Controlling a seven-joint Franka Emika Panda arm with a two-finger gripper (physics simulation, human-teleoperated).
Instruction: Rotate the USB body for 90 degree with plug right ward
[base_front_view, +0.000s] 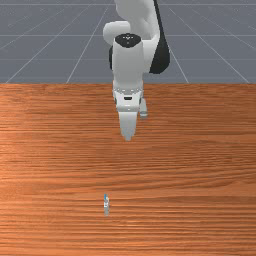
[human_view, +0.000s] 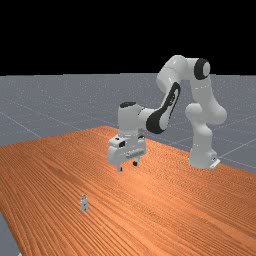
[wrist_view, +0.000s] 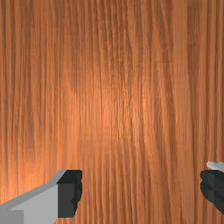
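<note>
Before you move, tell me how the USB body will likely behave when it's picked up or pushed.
The USB body is probably stiff, since its slim outline looks straight, without sagging. It is likely light, being tiny beside the end effector. Pushed near one end, it may well swing around rather than slide straight, because it is long and narrow.

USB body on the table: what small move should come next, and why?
Probably carry the raised, open gripper toward the front camera and slightly to the front view's left: the USB body lies that way, not between the fingers, so it likely can't be grasped yet.
</note>
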